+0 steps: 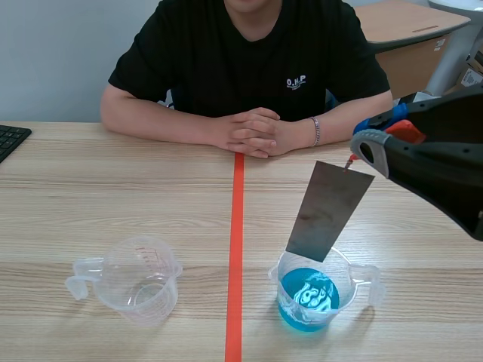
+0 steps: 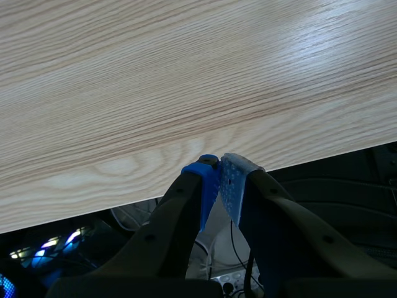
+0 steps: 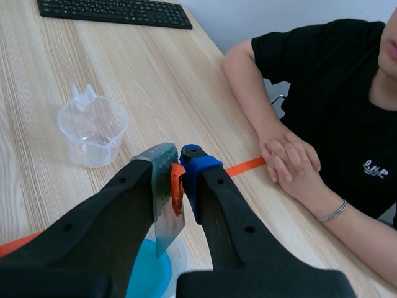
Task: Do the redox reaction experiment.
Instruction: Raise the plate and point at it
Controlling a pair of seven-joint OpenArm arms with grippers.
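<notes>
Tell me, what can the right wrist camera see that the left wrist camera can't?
Only the right wrist view: the right gripper shut on a metal plate over blue liquid, an empty measuring cup, a keyboard, orange tape and a person's clasped hands. Only the left wrist view: the left gripper, shut on nothing, at the edge of the wooden table, with cables below. Both: that table.

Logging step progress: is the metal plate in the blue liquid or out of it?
Out, it seems: the metal plate, tilted in the right hand, has its lower edge at the rim of the cup, above the blue liquid.
</notes>
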